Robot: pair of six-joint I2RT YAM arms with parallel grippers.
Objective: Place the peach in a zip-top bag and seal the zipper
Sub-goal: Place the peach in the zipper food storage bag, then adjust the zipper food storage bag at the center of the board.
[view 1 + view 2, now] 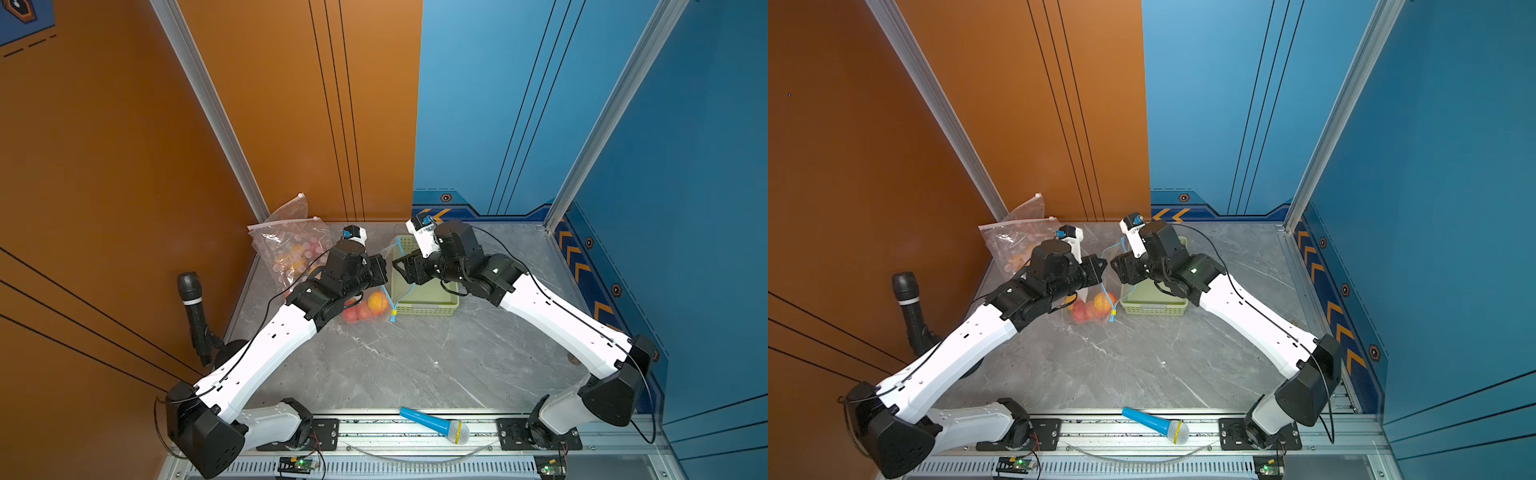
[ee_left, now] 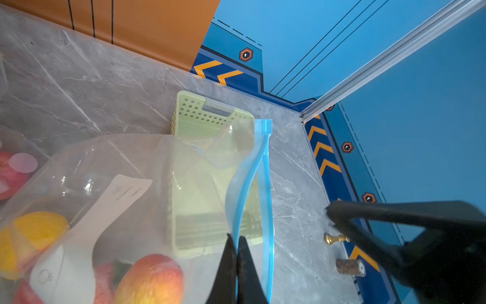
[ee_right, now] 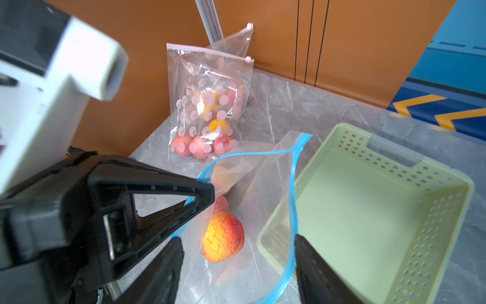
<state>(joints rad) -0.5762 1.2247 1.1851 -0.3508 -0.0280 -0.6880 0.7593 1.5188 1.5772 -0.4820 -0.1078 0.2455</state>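
The clear zip-top bag (image 3: 263, 189) with a blue zipper (image 3: 290, 200) stands with its mouth open beside the basket. The orange-red peach (image 3: 223, 240) lies inside it with other fruit, and shows in both top views (image 1: 377, 301) (image 1: 1104, 302). My left gripper (image 2: 236, 238) is shut on one lip of the blue zipper (image 2: 265, 184); its tip (image 3: 207, 192) pinches the rim in the right wrist view. My right gripper (image 3: 238, 238) is open above the bag's mouth, one finger on each side, and holds nothing. In the top view the two grippers (image 1: 384, 270) (image 1: 397, 266) nearly meet over the bag.
A light green perforated basket (image 3: 447, 237) (image 1: 424, 309) sits right next to the bag. A dotted bag of fruit (image 3: 210, 105) leans in the back left corner. A black microphone (image 1: 192, 307) stands at the left; a blue one (image 1: 436, 424) lies on the front rail. A brass piece (image 2: 336, 238) and cork (image 2: 351, 267) lie by the right wall.
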